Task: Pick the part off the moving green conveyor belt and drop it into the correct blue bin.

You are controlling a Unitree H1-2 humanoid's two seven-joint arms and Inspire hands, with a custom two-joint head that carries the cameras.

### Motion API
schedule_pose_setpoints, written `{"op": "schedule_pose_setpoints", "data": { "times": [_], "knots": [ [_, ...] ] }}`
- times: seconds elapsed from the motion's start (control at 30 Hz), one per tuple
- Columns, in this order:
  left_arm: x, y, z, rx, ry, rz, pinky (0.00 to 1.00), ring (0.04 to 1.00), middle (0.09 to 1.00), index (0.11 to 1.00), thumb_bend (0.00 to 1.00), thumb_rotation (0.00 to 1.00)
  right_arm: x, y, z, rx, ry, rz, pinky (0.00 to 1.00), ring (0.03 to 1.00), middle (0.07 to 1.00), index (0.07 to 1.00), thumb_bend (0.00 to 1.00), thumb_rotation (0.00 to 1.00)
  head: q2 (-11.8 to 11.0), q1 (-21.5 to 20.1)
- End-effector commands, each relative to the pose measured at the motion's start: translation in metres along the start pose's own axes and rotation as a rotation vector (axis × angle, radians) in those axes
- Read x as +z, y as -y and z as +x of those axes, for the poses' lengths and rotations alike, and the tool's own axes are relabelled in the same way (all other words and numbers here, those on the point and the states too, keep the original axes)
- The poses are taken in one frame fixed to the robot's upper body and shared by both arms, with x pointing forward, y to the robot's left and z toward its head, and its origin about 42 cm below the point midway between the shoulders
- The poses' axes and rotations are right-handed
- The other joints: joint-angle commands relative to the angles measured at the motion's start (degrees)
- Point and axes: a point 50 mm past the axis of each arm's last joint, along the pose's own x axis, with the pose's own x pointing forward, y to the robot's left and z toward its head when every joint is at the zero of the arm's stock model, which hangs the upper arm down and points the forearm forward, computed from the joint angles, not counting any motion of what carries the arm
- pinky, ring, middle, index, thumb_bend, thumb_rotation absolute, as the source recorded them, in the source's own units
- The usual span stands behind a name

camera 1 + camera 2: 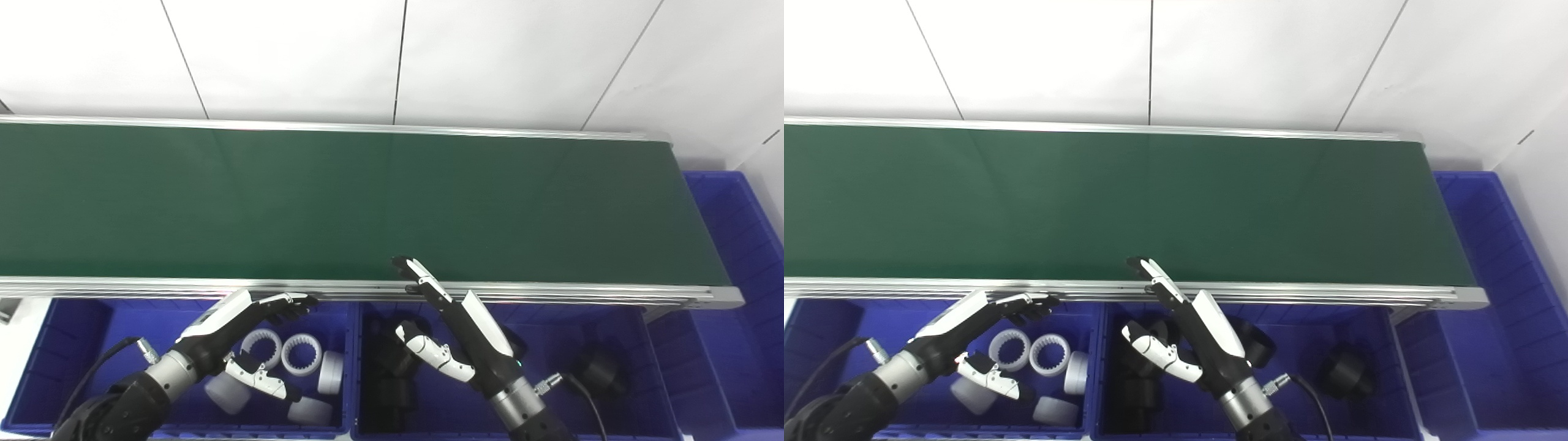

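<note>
The green conveyor belt [343, 202] runs across the view with no part on it. My left hand [245, 324] hovers open over the left blue bin [55, 361], which holds several white parts [301, 354]. My right hand [456, 331] is open above the middle blue bin [649, 373], its fingertips [407, 267] reaching over the belt's near rail. That bin holds several black parts [597, 370]. Neither hand holds anything.
A third blue bin [744, 245] stands at the belt's right end. The belt's aluminium rail [551, 291] runs between the belt and the bins. A white tiled wall [398, 55] lies behind.
</note>
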Motion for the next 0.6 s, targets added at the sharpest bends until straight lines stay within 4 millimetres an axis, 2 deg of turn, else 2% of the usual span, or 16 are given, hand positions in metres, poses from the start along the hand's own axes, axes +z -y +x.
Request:
{"op": "schedule_pose_setpoints", "data": {
  "times": [0.0,0.07,0.13,0.23,0.3,0.43,0.5,0.57],
  "knots": [
    [0.002,-0.015,-0.001,0.025,0.041,-0.010,0.71,0.773,0.804,0.834,0.70,0.41,0.010,0.005,0.003,-0.020,0.046,-0.001,0.85,0.931,0.976,0.949,0.37,0.88,0.0,0.1],
    [0.003,-0.015,-0.002,0.060,0.129,-0.104,0.67,0.727,0.759,0.800,0.67,0.42,0.010,0.005,0.003,-0.021,0.045,0.000,0.85,0.931,0.976,0.949,0.37,0.87,0.1,0.1],
    [0.006,-0.012,-0.004,0.100,0.217,-0.192,0.58,0.628,0.690,0.733,0.63,0.40,0.010,0.005,0.003,-0.021,0.045,-0.001,0.85,0.936,0.976,0.949,0.37,0.87,0.2,0.1],
    [0.012,-0.008,-0.005,0.139,0.318,-0.260,0.55,0.591,0.661,0.699,0.60,0.41,0.010,0.004,0.003,-0.019,0.040,0.002,0.86,0.935,0.977,0.950,0.38,0.88,0.2,0.1],
    [0.015,-0.005,-0.005,0.164,0.359,-0.283,0.61,0.631,0.677,0.700,0.61,0.44,0.011,0.004,0.002,-0.017,0.041,0.006,0.85,0.934,0.977,0.950,0.38,0.88,0.2,0.1],
    [0.020,-0.002,-0.008,0.195,0.414,-0.335,0.81,0.826,0.841,0.811,0.62,0.56,0.012,0.003,0.001,-0.015,0.043,0.010,0.84,0.924,0.972,0.951,0.39,0.88,0.4,-0.2],
    [0.020,-0.001,-0.012,0.195,0.424,-0.352,0.83,0.884,0.907,0.877,0.59,0.60,0.013,0.001,0.000,-0.017,0.054,0.015,0.83,0.917,0.964,0.945,0.39,0.86,0.5,-0.3],
    [0.021,0.001,-0.016,0.182,0.426,-0.380,0.84,0.901,0.927,0.898,0.58,0.62,0.015,0.000,-0.002,-0.018,0.061,0.024,0.83,0.913,0.961,0.944,0.39,0.86,0.7,-0.3]
  ]
}}
